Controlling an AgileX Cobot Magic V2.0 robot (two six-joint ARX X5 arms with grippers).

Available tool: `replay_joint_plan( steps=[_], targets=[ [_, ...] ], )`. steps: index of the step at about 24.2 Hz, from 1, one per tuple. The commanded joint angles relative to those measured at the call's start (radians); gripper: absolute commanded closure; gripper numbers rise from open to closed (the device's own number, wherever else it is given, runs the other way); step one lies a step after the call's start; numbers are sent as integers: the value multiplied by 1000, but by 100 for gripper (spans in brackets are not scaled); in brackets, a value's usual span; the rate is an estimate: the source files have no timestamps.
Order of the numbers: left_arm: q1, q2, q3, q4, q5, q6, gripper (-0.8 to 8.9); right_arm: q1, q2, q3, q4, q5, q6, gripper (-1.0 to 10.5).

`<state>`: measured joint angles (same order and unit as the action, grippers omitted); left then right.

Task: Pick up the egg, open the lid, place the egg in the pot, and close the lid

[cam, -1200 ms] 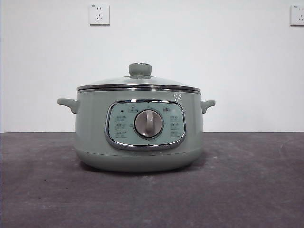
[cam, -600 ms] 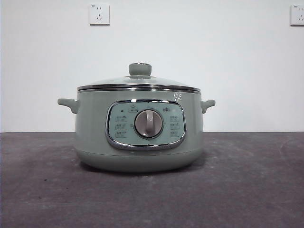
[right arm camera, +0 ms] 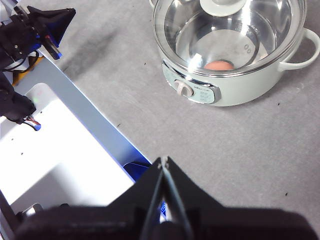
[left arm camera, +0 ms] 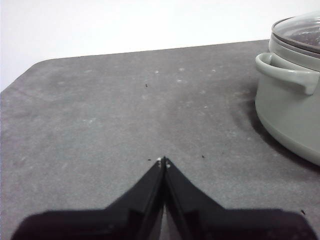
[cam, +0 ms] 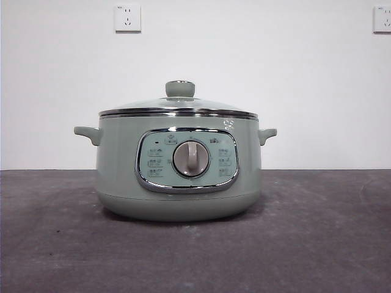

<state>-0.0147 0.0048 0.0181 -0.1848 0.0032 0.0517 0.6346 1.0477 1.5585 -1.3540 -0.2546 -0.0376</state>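
Observation:
The sage-green pot point(cam: 178, 171) stands mid-table with its glass lid point(cam: 178, 107) seated on the rim, green knob on top. Through the lid point(right arm camera: 230, 30) in the right wrist view, the reddish-brown egg point(right arm camera: 219, 65) lies inside the pot point(right arm camera: 235, 85). My right gripper point(right arm camera: 163, 161) is shut and empty, high above the table and well away from the pot. Low over the bare tabletop, my left gripper point(left arm camera: 163, 162) is shut and empty; the pot point(left arm camera: 290, 100) stands off to one side of it, a side handle point(left arm camera: 285, 72) facing it.
The dark grey tabletop point(cam: 317, 244) stretches around the pot. A white wall with two sockets point(cam: 127, 18) rises behind. In the right wrist view, the table's edge and a white-and-blue base point(right arm camera: 65, 150) lie below, with the other arm point(right arm camera: 35, 27) at a corner.

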Motion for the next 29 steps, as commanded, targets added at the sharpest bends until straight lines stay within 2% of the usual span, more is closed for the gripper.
replay_joint_plan(
  steps=[1, 4, 5, 9, 11, 15, 17, 20, 24, 29],
  targets=[
    [3, -2, -15, 4, 0, -6, 817, 2, -3, 2, -10, -2, 5, 946],
    [3, -2, -15, 4, 0, -6, 817, 2, -3, 2, -10, -2, -1, 946],
    [3, -3, -15, 4, 0, -6, 816, 2, -3, 2, -10, -1, -55, 946],
    [3, -2, -15, 4, 0, -6, 817, -20, -27, 2, 5, -2, -118, 946],
    [3, -2, -15, 4, 0, -6, 817, -67, -68, 0, 87, -10, -131, 946],
    [3, -2, -15, 4, 0, -6, 817, -223, -192, -57, 315, -163, -129, 946],
    [3, -2, -15, 4, 0, -6, 817, -298, -270, -157, 426, -162, -135, 946],
    [3, -2, -15, 4, 0, -6, 817, -374, -410, -411, 662, -163, -137, 946],
    [3, -2, -15, 4, 0, -6, 816, -396, -539, -687, 917, -160, -137, 946],
    [3, -2, -15, 4, 0, -6, 817, -416, -676, -974, 1146, -158, -125, 946]
  ],
)
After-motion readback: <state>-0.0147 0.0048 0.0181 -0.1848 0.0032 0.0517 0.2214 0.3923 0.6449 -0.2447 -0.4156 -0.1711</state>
